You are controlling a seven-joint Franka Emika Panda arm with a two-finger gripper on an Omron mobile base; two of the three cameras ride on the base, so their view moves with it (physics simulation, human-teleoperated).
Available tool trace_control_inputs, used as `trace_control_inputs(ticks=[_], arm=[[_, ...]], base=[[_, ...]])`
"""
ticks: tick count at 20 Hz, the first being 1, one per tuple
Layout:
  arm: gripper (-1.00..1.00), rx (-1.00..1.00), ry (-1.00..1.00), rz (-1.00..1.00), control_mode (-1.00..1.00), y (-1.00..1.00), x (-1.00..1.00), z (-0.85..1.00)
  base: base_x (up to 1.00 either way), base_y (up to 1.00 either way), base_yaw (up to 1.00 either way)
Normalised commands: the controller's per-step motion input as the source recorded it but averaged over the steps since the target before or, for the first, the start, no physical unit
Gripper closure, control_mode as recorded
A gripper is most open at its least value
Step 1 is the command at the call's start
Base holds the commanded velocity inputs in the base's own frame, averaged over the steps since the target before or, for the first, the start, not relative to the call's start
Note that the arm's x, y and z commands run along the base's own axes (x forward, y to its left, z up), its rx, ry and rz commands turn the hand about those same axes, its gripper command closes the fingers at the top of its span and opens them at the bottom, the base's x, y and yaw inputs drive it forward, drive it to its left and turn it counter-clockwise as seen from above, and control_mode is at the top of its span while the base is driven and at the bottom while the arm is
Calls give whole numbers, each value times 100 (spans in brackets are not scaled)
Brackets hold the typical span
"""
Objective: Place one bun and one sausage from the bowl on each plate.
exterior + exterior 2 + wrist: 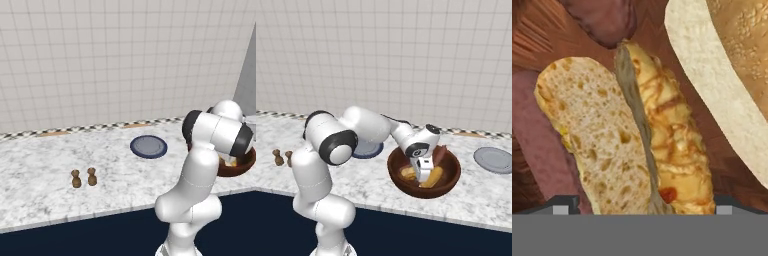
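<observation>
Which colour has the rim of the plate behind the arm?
Dark navy rim around a grey-blue centre on the plate; the left base view shows it best.

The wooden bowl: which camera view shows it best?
The right base view: the whole bowl sits on the counter, food inside. The left base view shows a brown sliver behind the arm; the hand view shows its wooden inside.

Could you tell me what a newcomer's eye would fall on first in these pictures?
First, the white arm bent down over the reddish-brown bowl near the counter's front edge, its open tool lowered among the food. The hand view shows a split bun straight ahead, a sesame bun beside it and sausages around them. Next, the navy-rimmed plate and the paler plate, both bare.
</observation>
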Motion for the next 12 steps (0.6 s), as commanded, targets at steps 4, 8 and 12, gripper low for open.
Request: trace_control_inputs(ticks=[4, 8, 12], arm=[[100, 0, 1, 0, -100, 1, 0, -6], [100, 0, 0, 0, -100, 0, -2, 0], [100, 0, 0, 0, -100, 0, -8, 0]], base=[[0, 0, 0], [0, 0, 0], [0, 0, 0]])
